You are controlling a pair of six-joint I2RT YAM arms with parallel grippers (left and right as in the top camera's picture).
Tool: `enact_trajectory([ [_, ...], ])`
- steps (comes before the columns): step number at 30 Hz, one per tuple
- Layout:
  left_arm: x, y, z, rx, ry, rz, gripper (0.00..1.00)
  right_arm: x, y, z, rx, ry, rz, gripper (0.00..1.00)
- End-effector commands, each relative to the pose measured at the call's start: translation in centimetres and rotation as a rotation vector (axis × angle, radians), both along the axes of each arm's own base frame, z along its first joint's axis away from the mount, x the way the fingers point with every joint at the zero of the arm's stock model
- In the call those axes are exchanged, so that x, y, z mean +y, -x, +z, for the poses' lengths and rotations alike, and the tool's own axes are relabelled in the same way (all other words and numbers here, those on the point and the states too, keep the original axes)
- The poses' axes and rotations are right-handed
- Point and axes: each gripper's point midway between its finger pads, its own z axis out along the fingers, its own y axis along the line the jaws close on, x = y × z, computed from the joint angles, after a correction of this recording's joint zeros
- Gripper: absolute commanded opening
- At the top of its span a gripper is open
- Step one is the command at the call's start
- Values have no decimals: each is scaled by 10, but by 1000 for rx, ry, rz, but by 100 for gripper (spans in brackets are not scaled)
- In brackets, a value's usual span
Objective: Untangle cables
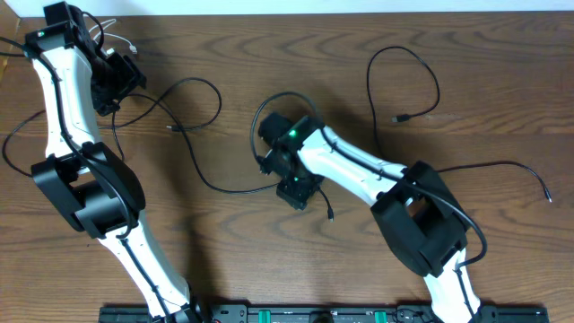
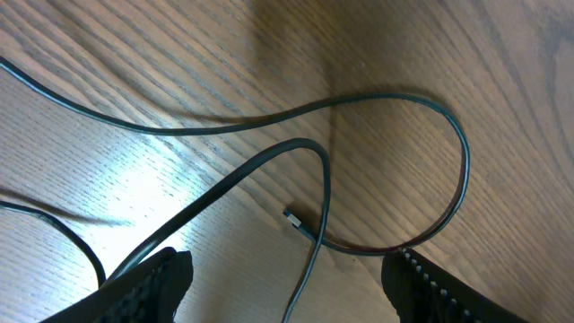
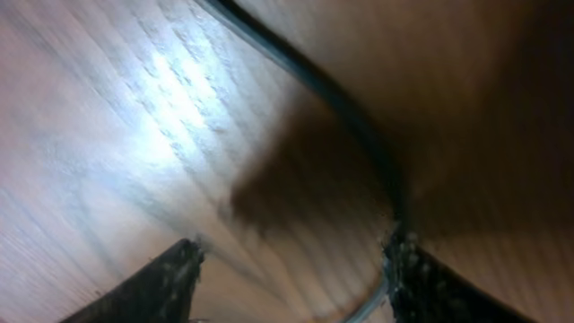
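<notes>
- Overhead: fixed above desk [image 1: 269, 54], lens straight down, far. Whole work area in frame, base rail [image 1: 314, 315] at 6 o'clock.
- Left wrist: close, angled down at desk. Left pincer [image 2: 287, 292] fingertips at 5 and 7 o'clock.
- Right wrist: nearer still, blurred. Right pincer [image 3: 291, 283] framed likewise.
- Shared: each wrist view covers desk patch under its own pincer in overhead, at 10 o'clock and centre.

Black cables [image 2: 467, 166] on a brown wood-grain table [image 1: 502, 72], beside white arms [image 1: 350, 170] with black joints.
</notes>
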Motion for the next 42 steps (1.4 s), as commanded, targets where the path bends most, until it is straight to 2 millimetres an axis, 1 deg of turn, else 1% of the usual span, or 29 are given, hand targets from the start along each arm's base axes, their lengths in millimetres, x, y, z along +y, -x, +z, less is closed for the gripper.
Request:
enact_trajectory([
  [1,-1,3,-9,27,15,13,75,-5,8,-12,-17,44,39,55],
  [3,-1,3,-9,28,14,13,76,-11,2,-17,-62,80,41,57],
  [6,-1,3,-9,27,14,13,77,-19,-15,-18,-158,135,8,60],
  [9,-1,3,-9,27,14,13,77,-17,-21,-16,-181,130,9,55],
  [10,-1,3,-9,27,14,13,77,-16,-22,-16,-182,128,10,51],
  [12,-1,3,-9,27,14,13,78,-15,-20,-12,-175,126,15,51],
  [15,-1,3,-9,27,14,13,78,-7,-19,0,-184,116,27,62],
  [17,-1,3,-9,27,14,13,78,-3,-28,10,-229,111,13,70],
  [20,-2,3,-9,30,15,12,78,2,-43,23,-290,102,-17,72],
  [22,-3,4,-9,36,17,11,78,4,-48,28,-302,93,-24,78],
  [23,-3,5,-9,38,18,10,78,3,-50,28,-302,93,-28,80],
  [26,-4,5,-9,38,18,9,78,-6,-49,23,-276,107,-6,78],
  [29,-4,5,-9,38,18,10,78,-14,-38,13,-197,90,40,72],
  [31,-4,5,-9,38,18,9,78,-17,-32,6,-159,80,36,71],
  [33,-4,5,-9,38,18,9,78,-21,-30,1,-150,87,32,72],
  [36,-4,5,-9,38,18,10,78,-24,-32,-3,-154,86,24,70],
  [39,-4,5,-9,38,18,9,78,-25,-31,-6,-152,88,19,64],
  [40,-4,5,-9,39,19,9,78,-26,-30,-7,-152,88,19,61],
  [42,-4,6,-9,41,20,9,78,-27,-29,-10,-149,91,20,50],
])
